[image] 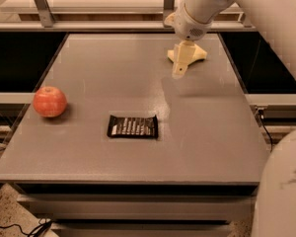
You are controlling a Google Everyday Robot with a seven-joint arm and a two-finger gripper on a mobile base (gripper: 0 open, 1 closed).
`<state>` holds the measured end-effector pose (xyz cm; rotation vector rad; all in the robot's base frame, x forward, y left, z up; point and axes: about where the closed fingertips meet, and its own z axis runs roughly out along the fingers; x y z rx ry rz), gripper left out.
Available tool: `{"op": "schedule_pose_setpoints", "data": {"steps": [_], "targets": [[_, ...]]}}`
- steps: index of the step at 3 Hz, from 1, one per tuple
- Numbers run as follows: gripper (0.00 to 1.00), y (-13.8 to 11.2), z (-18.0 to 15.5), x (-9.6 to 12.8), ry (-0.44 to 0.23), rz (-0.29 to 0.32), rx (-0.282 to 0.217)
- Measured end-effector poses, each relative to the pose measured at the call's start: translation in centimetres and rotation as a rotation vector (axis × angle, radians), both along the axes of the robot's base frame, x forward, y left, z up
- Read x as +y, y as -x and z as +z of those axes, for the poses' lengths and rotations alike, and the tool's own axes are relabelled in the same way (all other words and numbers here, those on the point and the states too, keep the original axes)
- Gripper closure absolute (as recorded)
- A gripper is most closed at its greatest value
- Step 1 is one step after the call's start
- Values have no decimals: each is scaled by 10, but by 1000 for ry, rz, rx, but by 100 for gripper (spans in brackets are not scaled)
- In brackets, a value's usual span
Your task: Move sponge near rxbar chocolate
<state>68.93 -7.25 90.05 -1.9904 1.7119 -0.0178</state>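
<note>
1. Grey table [113,73]: flat matte top across most of the view. Dark gaps along the left and right sides, a panelled front below the near edge.
2. White arm [266,14]: from the upper right, angled down over the far-right part of the top. Second rounded white robot part [281,191] at the lower right, in front of the table's near-right corner.
3. Metal-framed rack [89,4] with a pale shelf, behind the far edge, well apart from everything on the top.
4. Black bar [132,126]: flat on the near half, about mid-width, long side roughly parallel to the near edge, rows of white lettering facing up. Apart from both apple and sponge.
5. Red apple [50,101]: close to the left edge, well left of the bar and slightly farther back. Off the line between sponge and bar.
6. Pale yellow sponge [196,53]: far-right part of the top, left portion hidden behind the gripper. Well apart from the bar, with bare grey top between the two.
7. Cream gripper [179,72]: pointing down, overlapping the sponge's left part, tip lower in the view than the sponge's near edge. Open or closed: cannot tell. Contact with the sponge: none.
</note>
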Motion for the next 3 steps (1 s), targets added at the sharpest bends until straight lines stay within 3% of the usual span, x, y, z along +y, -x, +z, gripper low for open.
{"op": "schedule_pose_setpoints", "data": {"steps": [2,3], "targets": [[0,-10,-13,-6,-135,-150,83],[0,-10,-14,-6,-135,-150,83]]}}
